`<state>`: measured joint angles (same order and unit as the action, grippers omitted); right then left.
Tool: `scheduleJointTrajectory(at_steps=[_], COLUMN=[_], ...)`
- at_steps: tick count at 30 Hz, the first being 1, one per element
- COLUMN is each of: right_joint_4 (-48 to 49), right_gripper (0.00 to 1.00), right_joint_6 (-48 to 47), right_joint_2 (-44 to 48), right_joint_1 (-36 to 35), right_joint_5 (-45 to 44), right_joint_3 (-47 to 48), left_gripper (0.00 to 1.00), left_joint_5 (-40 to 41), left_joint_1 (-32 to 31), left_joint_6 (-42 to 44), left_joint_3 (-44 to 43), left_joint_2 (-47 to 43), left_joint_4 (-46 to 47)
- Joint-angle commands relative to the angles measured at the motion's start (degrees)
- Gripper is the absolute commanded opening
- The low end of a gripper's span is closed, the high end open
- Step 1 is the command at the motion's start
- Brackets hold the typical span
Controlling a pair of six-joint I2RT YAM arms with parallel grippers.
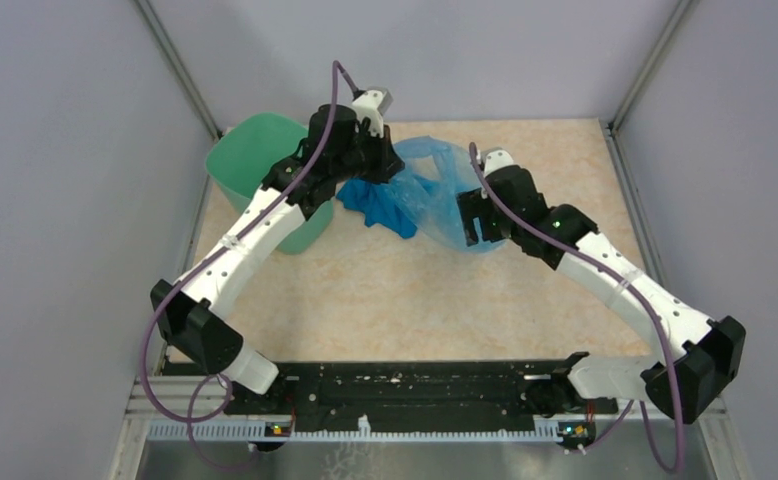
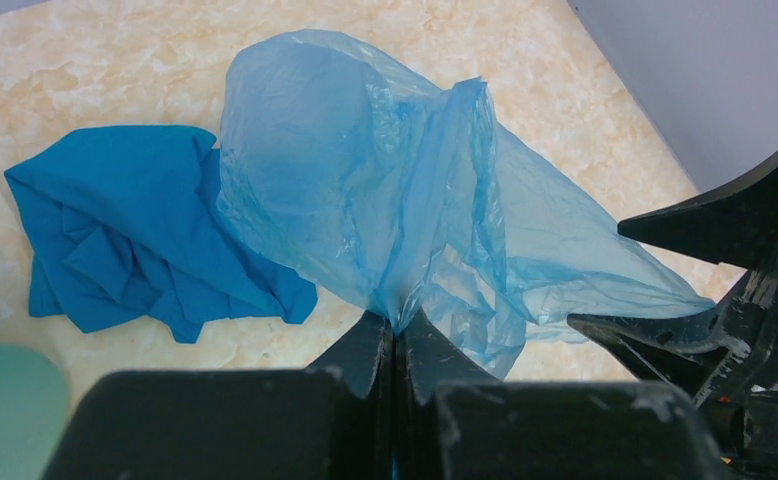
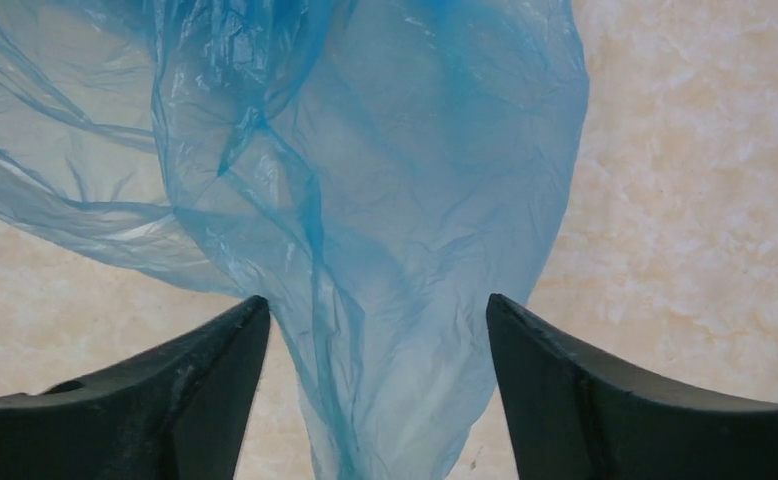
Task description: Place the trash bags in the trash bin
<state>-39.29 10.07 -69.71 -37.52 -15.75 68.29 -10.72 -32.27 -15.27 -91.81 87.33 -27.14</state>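
Left hand (image 2: pixel 397 330) pinched on trash bag (image 2: pixel 365 170) | right hand (image 3: pixel 377 303) wide, straddling bag | both arms extended forward

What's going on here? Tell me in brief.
Two robot arms are handling a light-blue trash bag. The left tool is pinched shut on a gathered fold of it. The right tool is open, with the bag's other end between its fingers. A dark blue cloth lies on the table beside the bag. The green bin stands at the far left corner, and the bag is not in it yet.
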Motion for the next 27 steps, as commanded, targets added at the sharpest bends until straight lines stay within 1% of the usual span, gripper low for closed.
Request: scheduleJointTrajectory(at_steps=[1, 2, 5, 6, 7, 9, 12, 16, 19, 20, 21, 22, 24, 27], right_joint_4=[-1.63, -2.3, -4.44, -5.72, -6.79, -8.48, -8.09, -5.22, -3.77, -3.66, -3.68, -3.83, -4.02, -4.21], right_gripper=[0.72, 0.63, 0.2, 0.06, 0.0, 0.0, 0.0, 0.0, 0.0, 0.0, 0.0, 0.0, 0.0, 0.0], right_joint_6=[-0.01, 0.29, 2.44, 3.71, 5.18, 7.8, 9.31, 9.08, 8.34, 8.13, 8.08, 8.05, 7.74, 7.43], right_joint_2=[-2.13, -2.47, -3.15, -3.19, -3.23, -3.11, -2.35, -1.0, -0.77, -0.9, -1.07, -1.2, -1.51, -1.56], right_joint_1=[-0.84, -0.87, -0.88, -0.86, -0.84, -0.75, -0.55, -0.54, -0.48, -0.53, -0.54, -0.53, -0.49, -0.54], right_joint_5=[-4.12, -4.92, -8.19, -10.75, -13.21, -17.97, -22.33, -23.86, -23.21, -22.88, -22.66, -22.42, -21.98, -21.54], right_joint_3=[4.62, 5.25, 8.19, 10.4, 12.22, 16.33, 20.72, 24.04, 25.45, 25.94, 26.34, 26.7, 27.3, 28.04], left_gripper=[0.0, 0.0, 0.0, 0.0, 0.0, 0.0, 0.0, 0.01, 0.05, 0.09, 0.15, 0.24, 0.34, 0.54], left_joint_5=[-0.63, -0.48, -0.1, 0.03, 0.08, 0.2, 1.07, 2.25, 2.14, 1.79, 1.37, 1.09, 0.79, 0.75], left_joint_1=[0.08, 0.05, 0.04, 0.06, 0.09, 0.02, 0.03, 0.05, 0.08, 0.03, 0.04, 0.05, 0.04, 0.05], left_joint_6=[0.92, 0.94, 1.2, 1.28, 1.33, 1.38, 1.38, 1.38, 1.29, 1.25, 1.21, 1.14, 1.12, 1.04], left_joint_3=[-3.06, -3.17, -3.22, -3.05, -2.8, -2.03, -0.56, 1.67, 2.46, 2.45, 2.36, 2.2, 1.5, 0.36], left_joint_2=[0.06, 0.08, -0.24, -0.42, -0.67, -1.39, -2.98, -5.28, -6.49, -6.85, -7.25, -7.74, -8.83, -10.45], left_joint_4=[0.74, 0.59, 0.18, 0.18, 0.19, 0.11, -0.15, -0.75, -1.22, -1.24, -1.25, -1.24, -1.4, -1.83])
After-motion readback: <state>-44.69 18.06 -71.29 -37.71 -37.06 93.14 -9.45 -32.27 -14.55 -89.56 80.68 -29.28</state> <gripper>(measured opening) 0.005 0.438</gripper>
